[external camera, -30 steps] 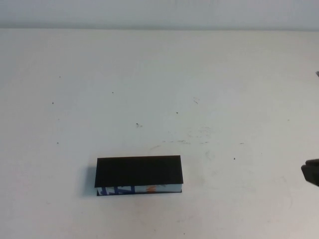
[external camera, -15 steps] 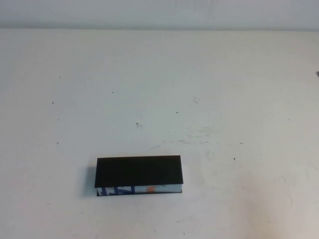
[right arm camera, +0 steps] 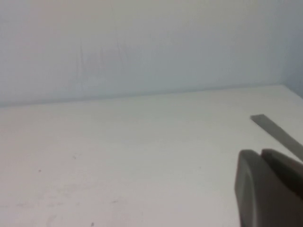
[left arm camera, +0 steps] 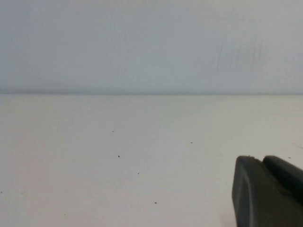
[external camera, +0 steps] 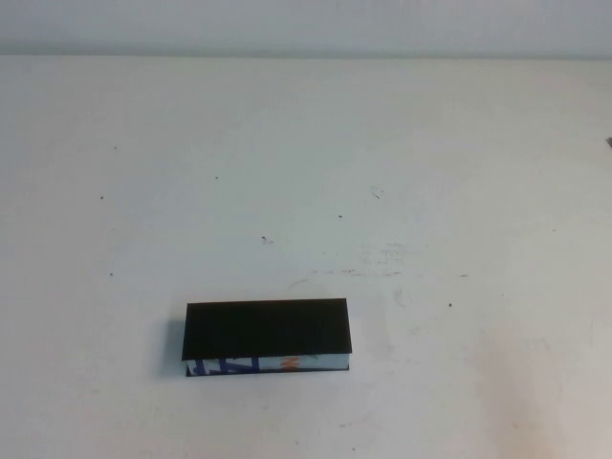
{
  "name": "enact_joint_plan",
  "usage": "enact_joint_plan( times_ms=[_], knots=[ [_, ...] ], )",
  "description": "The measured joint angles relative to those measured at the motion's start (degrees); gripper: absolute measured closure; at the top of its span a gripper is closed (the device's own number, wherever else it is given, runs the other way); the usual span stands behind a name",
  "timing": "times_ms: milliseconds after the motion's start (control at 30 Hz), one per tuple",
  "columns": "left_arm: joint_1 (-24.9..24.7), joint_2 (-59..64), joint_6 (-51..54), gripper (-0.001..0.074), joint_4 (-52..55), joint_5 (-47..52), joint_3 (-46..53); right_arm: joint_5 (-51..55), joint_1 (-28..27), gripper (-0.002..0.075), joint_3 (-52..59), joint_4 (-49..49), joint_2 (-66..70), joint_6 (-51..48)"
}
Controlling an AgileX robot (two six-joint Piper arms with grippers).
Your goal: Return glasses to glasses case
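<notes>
The glasses case (external camera: 266, 337) lies on the white table at the front, left of centre, with its black flap lid down and its blue, white and orange patterned edge facing me. The glasses are not in view. Neither gripper shows in the high view. In the left wrist view my left gripper (left arm camera: 261, 161) is shut and empty over bare table. In the right wrist view my right gripper (right arm camera: 259, 153) is shut and empty over bare table. The case shows in neither wrist view.
The white table (external camera: 382, 172) runs back to a pale wall. A thin grey strip (right arm camera: 277, 132) lies on the table past the right gripper. A small dark object (external camera: 609, 143) shows at the table's right edge.
The right gripper, seen at the right edge of the high view a second ago, has drawn back out of that view. The case has not moved.
</notes>
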Motion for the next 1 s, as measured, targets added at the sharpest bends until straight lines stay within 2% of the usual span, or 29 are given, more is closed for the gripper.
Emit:
enact_joint_plan(
  times_ms=[300, 1000],
  knots=[
    [0.0, 0.0, 0.0, 0.0736, 0.0, 0.0, 0.0, 18.0, 0.0, 0.0737, 0.1, 0.0, 0.0, 0.0],
    [0.0, 0.0, 0.0, 0.0736, 0.0, 0.0, 0.0, 18.3, 0.0, 0.0738, 0.1, -0.1, 0.0, 0.0]
  ],
)
